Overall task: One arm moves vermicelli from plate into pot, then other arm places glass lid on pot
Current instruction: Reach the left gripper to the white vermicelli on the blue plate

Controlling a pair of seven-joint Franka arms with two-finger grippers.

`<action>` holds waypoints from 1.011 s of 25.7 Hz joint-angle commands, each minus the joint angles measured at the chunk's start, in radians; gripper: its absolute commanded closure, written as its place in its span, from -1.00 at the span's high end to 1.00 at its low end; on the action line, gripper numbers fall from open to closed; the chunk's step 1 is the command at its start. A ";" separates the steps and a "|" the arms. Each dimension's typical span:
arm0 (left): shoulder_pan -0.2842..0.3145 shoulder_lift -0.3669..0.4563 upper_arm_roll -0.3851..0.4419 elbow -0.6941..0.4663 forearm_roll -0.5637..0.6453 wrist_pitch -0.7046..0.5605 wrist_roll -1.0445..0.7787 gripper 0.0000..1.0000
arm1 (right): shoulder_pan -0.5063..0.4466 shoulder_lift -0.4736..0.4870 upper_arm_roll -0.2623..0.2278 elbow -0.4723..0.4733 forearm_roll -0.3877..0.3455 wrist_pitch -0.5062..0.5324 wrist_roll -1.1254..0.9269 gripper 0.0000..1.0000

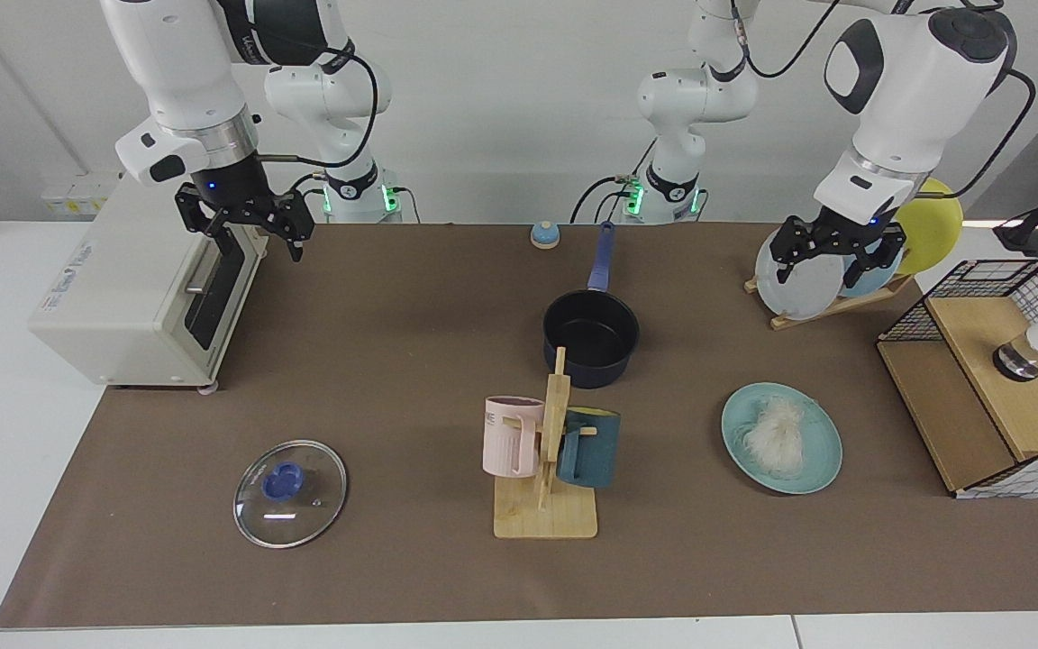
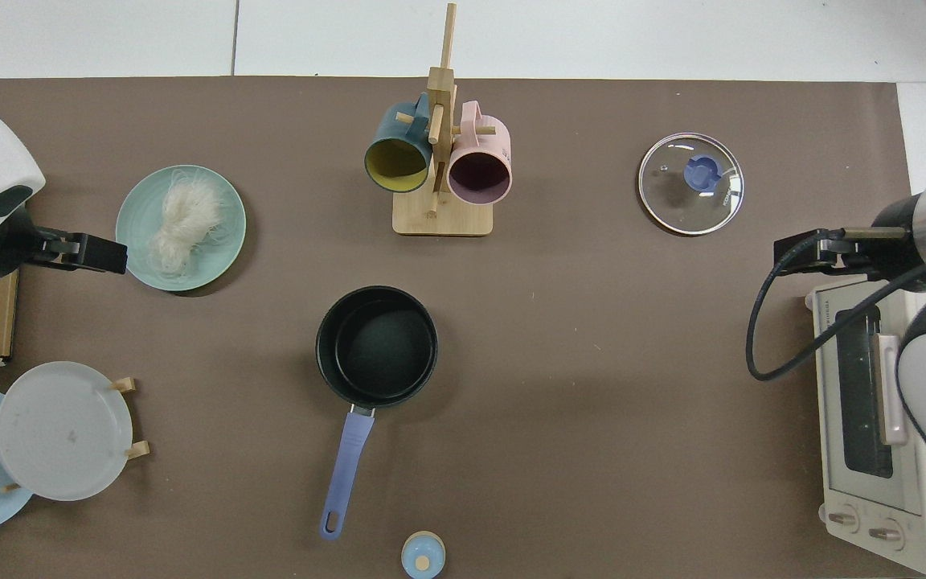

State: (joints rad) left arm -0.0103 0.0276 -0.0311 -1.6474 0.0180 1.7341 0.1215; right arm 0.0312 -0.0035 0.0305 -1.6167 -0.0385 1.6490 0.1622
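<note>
Brown matting covered your table; at frame left the right gripper (image 1: 247, 236) hung spread by the toaster oven, the pot (image 1: 591, 336) sat centre, and soft, light vermicelli (image 1: 778, 429) lay on the plate (image 1: 821, 469) below the left gripper (image 1: 836, 256), also spread; you should pinch its fluffy middle

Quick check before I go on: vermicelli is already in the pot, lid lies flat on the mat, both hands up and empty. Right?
Not quite. The vermicelli is on the teal plate; the top view shows the pot empty. The rest holds: glass lid flat on the mat, left hand and right hand raised, open, empty.
</note>
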 commanded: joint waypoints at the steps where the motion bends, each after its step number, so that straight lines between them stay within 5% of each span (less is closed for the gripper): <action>1: -0.007 -0.009 0.002 -0.002 0.005 -0.018 -0.032 1.00 | -0.005 -0.009 -0.001 -0.009 0.020 -0.005 -0.030 1.00; 16: -0.008 0.084 0.000 0.099 0.010 -0.024 -0.043 1.00 | -0.005 -0.009 -0.001 -0.009 0.020 -0.006 -0.030 1.00; 26: 0.000 0.222 0.002 0.106 0.013 0.194 0.040 1.00 | -0.004 -0.009 -0.001 -0.009 0.020 -0.006 -0.030 1.00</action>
State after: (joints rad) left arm -0.0103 0.1835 -0.0326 -1.5869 0.0180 1.8738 0.1301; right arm 0.0318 -0.0035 0.0305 -1.6168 -0.0385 1.6489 0.1622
